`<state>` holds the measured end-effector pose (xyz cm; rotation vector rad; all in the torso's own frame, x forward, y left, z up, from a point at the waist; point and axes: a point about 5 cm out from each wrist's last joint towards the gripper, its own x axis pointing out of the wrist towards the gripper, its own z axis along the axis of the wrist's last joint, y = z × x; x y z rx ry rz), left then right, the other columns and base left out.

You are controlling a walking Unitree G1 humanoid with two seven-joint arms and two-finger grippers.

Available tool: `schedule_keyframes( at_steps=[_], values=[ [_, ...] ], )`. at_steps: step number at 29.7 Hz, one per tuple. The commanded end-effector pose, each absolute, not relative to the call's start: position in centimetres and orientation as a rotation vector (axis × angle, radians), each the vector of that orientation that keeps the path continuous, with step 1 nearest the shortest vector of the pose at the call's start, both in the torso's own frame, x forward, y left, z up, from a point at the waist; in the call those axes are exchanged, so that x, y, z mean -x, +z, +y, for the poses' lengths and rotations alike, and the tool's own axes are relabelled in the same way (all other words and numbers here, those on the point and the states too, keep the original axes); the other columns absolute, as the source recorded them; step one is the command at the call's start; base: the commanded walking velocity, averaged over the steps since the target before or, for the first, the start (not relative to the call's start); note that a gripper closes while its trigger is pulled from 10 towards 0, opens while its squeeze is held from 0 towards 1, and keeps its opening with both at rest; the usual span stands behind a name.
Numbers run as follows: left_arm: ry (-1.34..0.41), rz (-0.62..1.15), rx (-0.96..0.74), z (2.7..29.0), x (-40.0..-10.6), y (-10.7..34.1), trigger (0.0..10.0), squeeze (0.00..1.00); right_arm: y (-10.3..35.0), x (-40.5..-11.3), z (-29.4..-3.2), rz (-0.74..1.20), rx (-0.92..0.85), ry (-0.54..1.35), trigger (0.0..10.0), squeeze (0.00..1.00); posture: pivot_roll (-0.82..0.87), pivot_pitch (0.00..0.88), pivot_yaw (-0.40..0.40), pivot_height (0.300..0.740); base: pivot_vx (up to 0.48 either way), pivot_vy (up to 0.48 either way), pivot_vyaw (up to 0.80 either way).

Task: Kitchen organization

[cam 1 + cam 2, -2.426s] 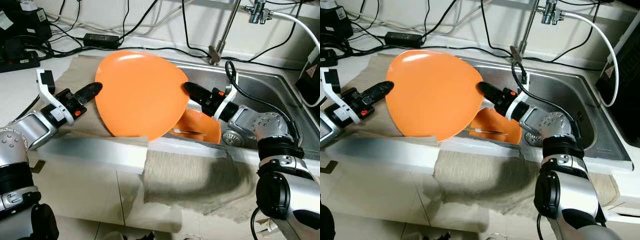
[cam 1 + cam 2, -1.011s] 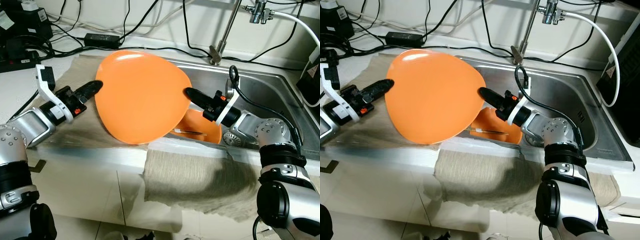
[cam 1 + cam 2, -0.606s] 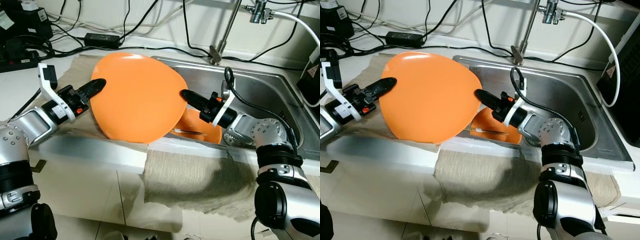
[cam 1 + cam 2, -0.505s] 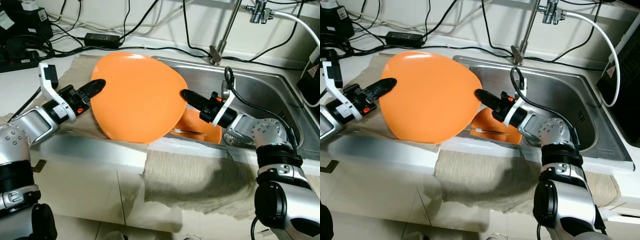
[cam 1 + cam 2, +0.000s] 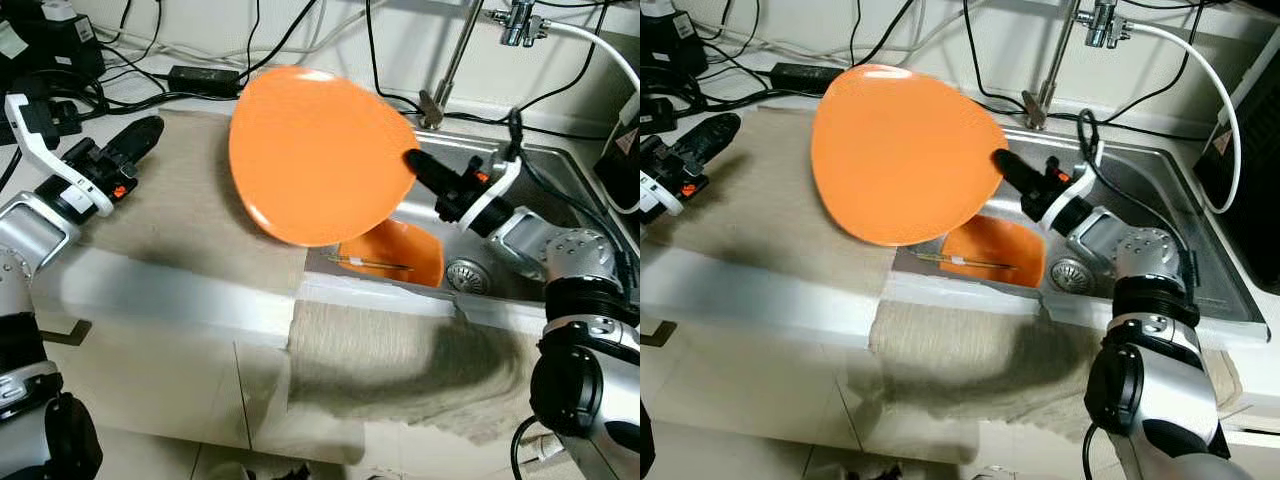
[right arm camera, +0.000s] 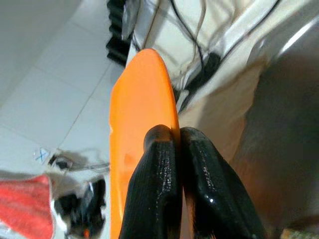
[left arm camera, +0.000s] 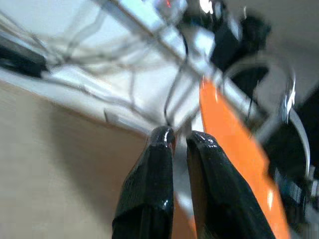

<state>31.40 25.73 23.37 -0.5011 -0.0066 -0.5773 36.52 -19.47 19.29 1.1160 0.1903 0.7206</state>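
Here you see two orange dishes. The first, a large orange plate [image 5: 318, 155], is held tilted in the air over the left edge of the sink [image 5: 560, 180], its rim pinched between the closed fingers of your right gripper [image 5: 412, 160]; the right wrist view shows both black fingers clamped on the plate's edge. The second, a smaller orange bowl [image 5: 400, 255], lies inside the sink below the plate, with one thin stick-like utensil [image 5: 378, 263] resting across it.

Your left gripper [image 5: 148, 128] hovers over the beige cloth [image 5: 190, 215] on the table [image 5: 160, 300], well apart from the plate, holding nothing; in the left wrist view its two fingers [image 7: 159, 164] stand nearly together, with a narrow gap between them.

One faucet [image 5: 445, 60] rises behind the sink. One black power adapter [image 5: 208, 80] and several black cables [image 5: 300, 30] lie along the back of the table. A second stretch of cloth [image 5: 400, 360] hangs over the table's front edge.
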Motion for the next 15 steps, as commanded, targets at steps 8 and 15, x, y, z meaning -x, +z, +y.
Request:
schedule_keyframes(
  at_steps=[8,15],
  values=[
    [-0.736,0.118,0.182,21.1,-30.9,21.3,10.0,0.0,21.8,-36.4,-23.4,0.058,-1.034,0.592,0.0,0.0,-0.05,0.0,-0.06,0.74,0.0,0.0,0.0],
    [-0.957,-0.035,-0.046,15.2,-29.5,24.0,10.0,0.0,21.3,-35.9,-27.7,0.032,-0.89,0.341,0.0,0.0,-0.08,0.0,-0.054,0.74,0.0,0.0,0.0]
  ],
)
